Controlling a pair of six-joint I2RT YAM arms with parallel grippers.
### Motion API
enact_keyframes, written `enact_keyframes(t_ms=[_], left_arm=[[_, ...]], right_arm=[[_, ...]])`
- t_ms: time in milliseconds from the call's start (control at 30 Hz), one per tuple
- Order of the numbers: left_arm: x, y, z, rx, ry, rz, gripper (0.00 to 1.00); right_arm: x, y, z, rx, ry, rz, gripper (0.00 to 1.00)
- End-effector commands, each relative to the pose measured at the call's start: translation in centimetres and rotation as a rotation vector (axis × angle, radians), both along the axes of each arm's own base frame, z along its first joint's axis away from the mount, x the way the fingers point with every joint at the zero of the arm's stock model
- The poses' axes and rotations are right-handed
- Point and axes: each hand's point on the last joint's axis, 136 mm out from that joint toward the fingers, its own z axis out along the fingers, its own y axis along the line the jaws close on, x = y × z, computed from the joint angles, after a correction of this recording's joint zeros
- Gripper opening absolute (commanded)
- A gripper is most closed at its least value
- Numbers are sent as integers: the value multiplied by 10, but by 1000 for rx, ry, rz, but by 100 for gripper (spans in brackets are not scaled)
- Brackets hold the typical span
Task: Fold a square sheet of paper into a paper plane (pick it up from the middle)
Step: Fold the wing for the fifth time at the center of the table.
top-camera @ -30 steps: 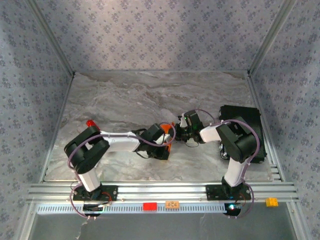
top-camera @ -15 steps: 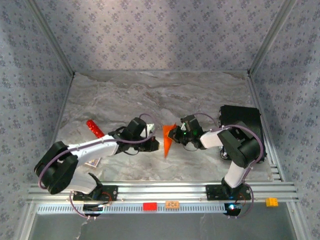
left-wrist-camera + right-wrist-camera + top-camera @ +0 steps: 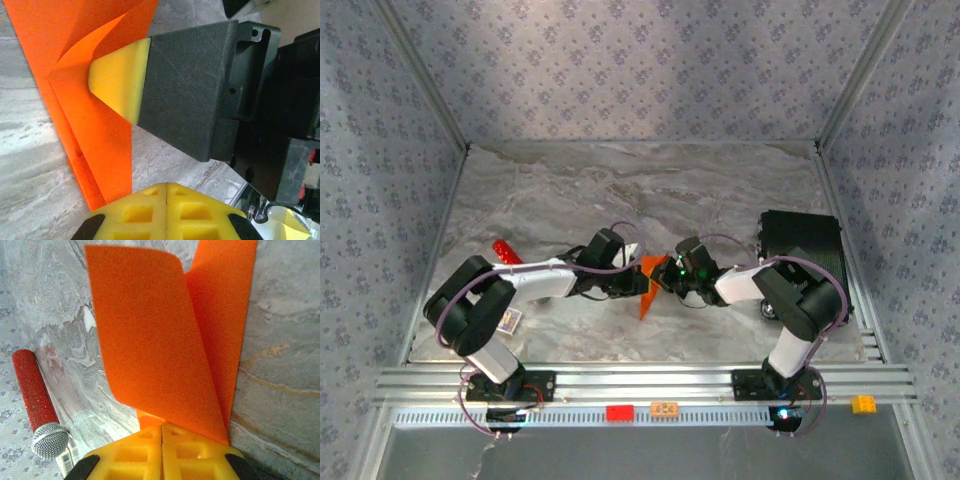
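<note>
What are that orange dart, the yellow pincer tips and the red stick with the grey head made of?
Dart: thin matte paper, judging by its sharp creases and curling flap. Pincer tips: probably foam or soft rubber, dull and faintly grainy. Stick: glittery red barrel, grey wire-mesh head like a microphone's; what lies beneath the glitter is unclear.

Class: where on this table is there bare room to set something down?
Free: the far table strip along the back wall; the near strip between the arm bases. Crowded: mid-table, where left gripper and right gripper meet at the paper plane.
</note>
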Motion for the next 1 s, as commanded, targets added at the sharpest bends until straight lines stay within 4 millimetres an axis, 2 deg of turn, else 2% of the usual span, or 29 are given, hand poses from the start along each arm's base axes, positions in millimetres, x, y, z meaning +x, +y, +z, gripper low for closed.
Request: enact_keyframes(t_ms=[0, 133, 333, 533, 733, 967], left_arm=[[8, -12, 8, -42, -9, -12, 5], [9, -13, -5, -15, 15, -12, 5], [9, -4, -31, 67, 47, 8, 4], [-4, 12, -60, 174, 98, -4, 2], [-20, 27, -80, 227, 128, -30, 0], [-24, 29, -75, 244, 94, -142, 0]], right_arm=[[-18, -17, -29, -89, 95, -28, 10], [-18, -17, -28, -88, 91, -27, 10], [-16, -17, -24, -82, 82, -27, 10], [-14, -20, -17, -88, 60, -13, 10], [-4, -27, 6, -96, -25, 30, 13], [8, -51, 43, -123, -165, 68, 13]])
